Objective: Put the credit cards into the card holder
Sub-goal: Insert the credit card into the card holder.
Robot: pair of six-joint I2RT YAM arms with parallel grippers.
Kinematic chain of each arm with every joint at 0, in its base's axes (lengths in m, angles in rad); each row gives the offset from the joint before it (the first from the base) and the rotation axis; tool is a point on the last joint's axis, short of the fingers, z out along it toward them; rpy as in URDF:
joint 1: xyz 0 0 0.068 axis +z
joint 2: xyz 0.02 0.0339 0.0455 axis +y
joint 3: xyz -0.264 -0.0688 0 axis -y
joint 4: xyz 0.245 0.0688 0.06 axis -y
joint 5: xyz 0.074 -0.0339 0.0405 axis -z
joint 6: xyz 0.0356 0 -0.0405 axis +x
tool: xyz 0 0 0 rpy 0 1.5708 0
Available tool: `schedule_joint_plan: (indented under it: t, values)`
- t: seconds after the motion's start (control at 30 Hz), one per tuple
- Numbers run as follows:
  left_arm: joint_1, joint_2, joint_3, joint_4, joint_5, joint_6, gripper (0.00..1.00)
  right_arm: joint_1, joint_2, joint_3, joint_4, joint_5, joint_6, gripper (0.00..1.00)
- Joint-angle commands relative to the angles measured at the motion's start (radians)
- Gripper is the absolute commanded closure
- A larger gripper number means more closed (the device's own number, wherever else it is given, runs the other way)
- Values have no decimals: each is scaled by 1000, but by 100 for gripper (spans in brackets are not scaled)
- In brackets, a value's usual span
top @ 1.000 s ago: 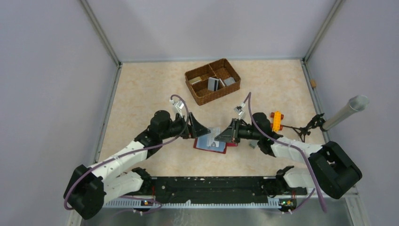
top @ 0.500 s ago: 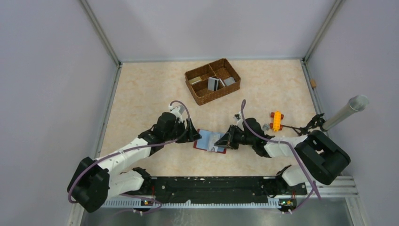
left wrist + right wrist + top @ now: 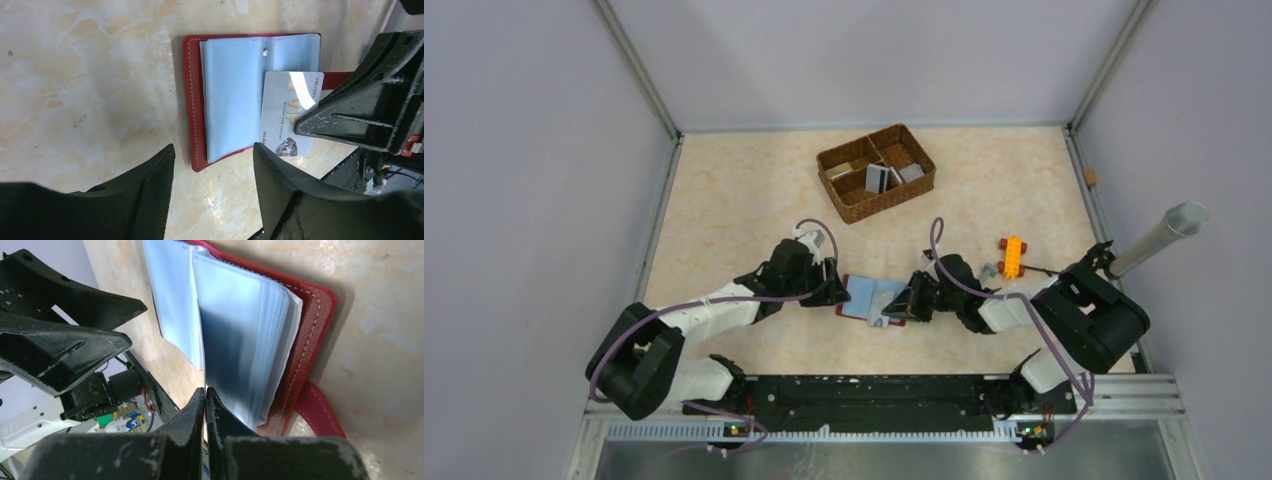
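An open dark red card holder (image 3: pixel 864 297) lies flat mid-table (image 3: pixel 724 200) between both arms. The left gripper (image 3: pixel 214 156) hovers at its left edge, jaws partly apart and empty. The right gripper (image 3: pixel 205 392), jaws pinched closed, holds a silver credit card (image 3: pixel 282 107) against the clear pockets.

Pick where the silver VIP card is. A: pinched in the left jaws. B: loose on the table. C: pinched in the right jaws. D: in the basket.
C: the right jaws grip the silver card at the open card holder's edge; the left jaws stand apart, empty.
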Motion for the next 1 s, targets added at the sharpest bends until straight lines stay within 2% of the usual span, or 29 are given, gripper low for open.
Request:
schedule_joint_plan:
  t: [0.0, 0.47, 0.97]
  values:
    - [3, 42, 29, 57, -17, 46, 41, 11, 17, 10, 60, 10, -5, 100]
    - [6, 122, 54, 97, -55, 86, 42, 11, 1, 34, 37, 17, -30, 100]
    - [11, 191, 72, 111, -48, 114, 54, 6, 33, 66, 50, 28, -40, 100]
